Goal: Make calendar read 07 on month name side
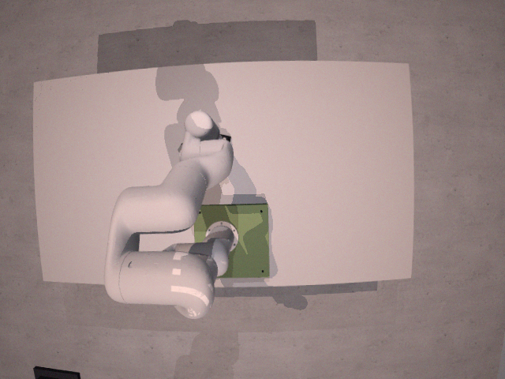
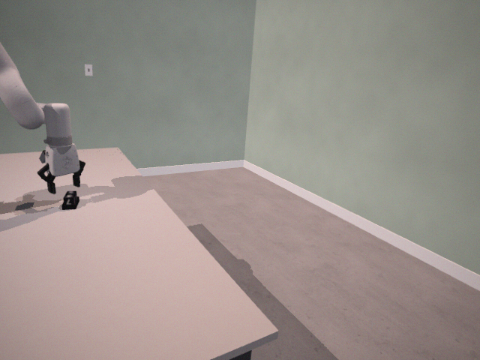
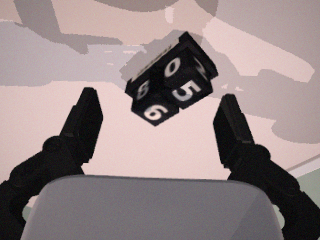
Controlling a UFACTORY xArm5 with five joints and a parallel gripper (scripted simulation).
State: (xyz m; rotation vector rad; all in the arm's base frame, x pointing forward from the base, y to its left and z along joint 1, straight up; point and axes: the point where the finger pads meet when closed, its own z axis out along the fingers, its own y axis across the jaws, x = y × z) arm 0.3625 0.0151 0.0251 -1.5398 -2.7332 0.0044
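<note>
The black tray point(image 3: 131, 86) sits on the table, its pale month strip point(image 3: 154, 59) too blurred to read. Its two black cubes stand side by side. The left cube point(image 3: 153, 112) shows 8 nearer the strip and 6 farther from it. The right cube point(image 3: 179, 79) shows 0 nearer the strip, 5 farther from it, and a digit like 2 on its end. An end-face digit also shows on a cube point(image 2: 70, 201) in the exterior view. My gripper point(image 2: 64, 188) point(image 3: 159, 105) is open and empty above the tray, which lies diagonally in the wrist view. The arm hides tray and cubes in the top view.
The arm point(image 1: 155, 208) reaches over the table point(image 1: 334, 163) from its green base plate point(image 1: 256, 245). The table edge point(image 2: 217, 267) lies beyond the tray in the exterior view. Arm shadows fall around the tray.
</note>
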